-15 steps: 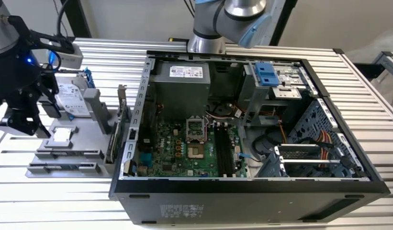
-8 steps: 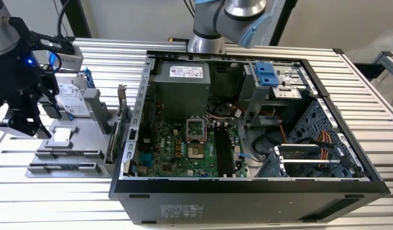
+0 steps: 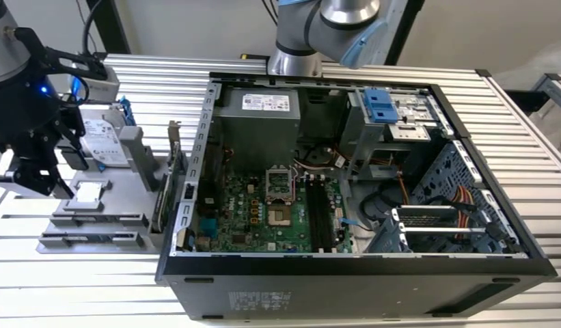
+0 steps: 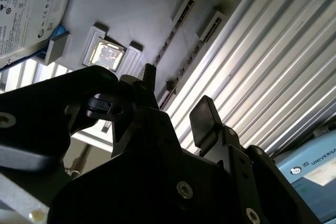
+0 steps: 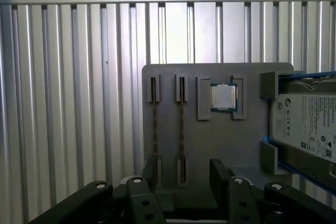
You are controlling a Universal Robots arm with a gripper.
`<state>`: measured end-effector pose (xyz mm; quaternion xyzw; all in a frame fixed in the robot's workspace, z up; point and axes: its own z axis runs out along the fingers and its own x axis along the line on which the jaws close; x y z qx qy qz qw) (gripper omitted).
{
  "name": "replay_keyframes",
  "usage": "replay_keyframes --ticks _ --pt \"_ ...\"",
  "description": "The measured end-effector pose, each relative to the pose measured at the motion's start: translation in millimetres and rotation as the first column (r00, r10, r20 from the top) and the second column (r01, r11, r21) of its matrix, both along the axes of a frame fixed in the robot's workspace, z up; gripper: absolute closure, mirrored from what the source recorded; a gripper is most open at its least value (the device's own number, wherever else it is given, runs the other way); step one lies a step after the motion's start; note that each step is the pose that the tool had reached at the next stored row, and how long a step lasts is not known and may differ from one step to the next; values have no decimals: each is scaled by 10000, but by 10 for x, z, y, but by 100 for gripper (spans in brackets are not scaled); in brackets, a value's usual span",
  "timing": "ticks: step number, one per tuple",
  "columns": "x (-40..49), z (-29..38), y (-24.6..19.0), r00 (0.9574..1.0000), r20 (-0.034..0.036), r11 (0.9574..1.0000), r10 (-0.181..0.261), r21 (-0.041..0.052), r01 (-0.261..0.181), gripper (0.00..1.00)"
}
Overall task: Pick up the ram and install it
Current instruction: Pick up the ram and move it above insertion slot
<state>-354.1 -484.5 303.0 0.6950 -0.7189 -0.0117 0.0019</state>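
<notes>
- While the gripper [image 5: 184, 177] hovers over the gray holder [image 5: 210, 145] on the desk [image 5: 68, 103], its fingers [image 5: 219, 172] are spread wide, holding nothing.
- The ram [image 5: 182, 124] stands on edge in a holder slot, with a second stick [image 5: 154, 124] just beside it.

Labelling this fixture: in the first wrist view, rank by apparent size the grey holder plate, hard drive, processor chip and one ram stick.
1. grey holder plate
2. hard drive, though cut by the frame
3. ram stick and processor chip, unranked: the stick is longer but edge-on, the chip wider
</notes>
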Motion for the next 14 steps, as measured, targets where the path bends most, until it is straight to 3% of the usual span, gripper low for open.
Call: replay_keyframes --ticks 14 --pt "1 -45 -1 10000 1 10000 2 -37 -2 0"
